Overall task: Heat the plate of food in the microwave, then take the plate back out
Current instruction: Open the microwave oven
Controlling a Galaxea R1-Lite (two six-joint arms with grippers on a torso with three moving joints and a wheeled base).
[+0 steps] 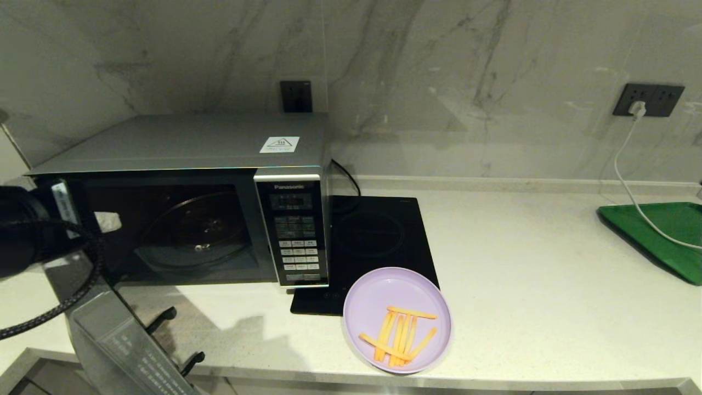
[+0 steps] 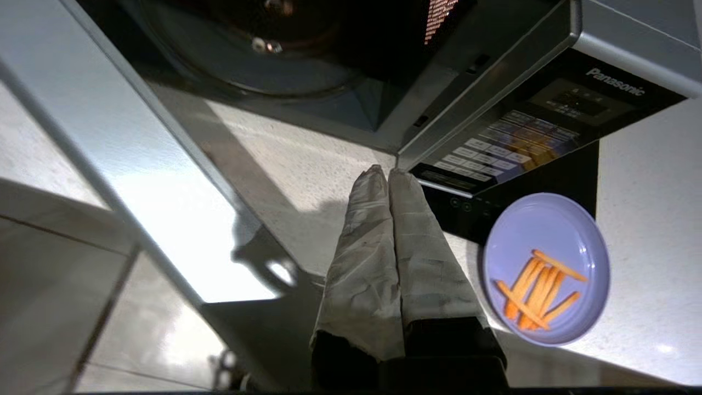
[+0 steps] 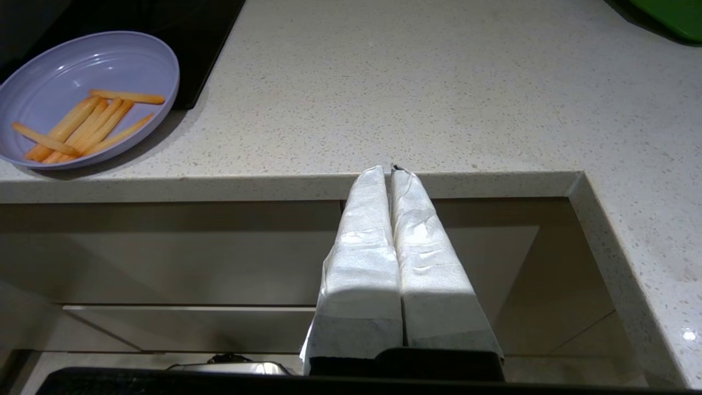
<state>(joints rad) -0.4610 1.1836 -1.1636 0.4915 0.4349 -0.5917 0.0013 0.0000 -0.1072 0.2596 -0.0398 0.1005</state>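
Observation:
The lilac plate of food (image 1: 397,319) with orange-yellow sticks sits on the counter near its front edge, partly over the hob's front corner. It also shows in the wrist views as the plate (image 2: 547,269) and the plate (image 3: 88,99). The microwave (image 1: 186,142) stands at the left with its door (image 1: 126,345) swung open toward me and an empty turntable (image 1: 194,230). My left gripper (image 2: 388,173) is shut on nothing, low in front of the opening, left of the plate. My right gripper (image 3: 390,169) is shut and empty, below the counter's front edge, right of the plate.
A flat black induction hob (image 1: 378,236) lies right of the microwave. A green tray (image 1: 663,236) sits at the far right with a white cable (image 1: 630,181) running from a wall socket. My left arm (image 1: 22,230) is by the microwave's left side.

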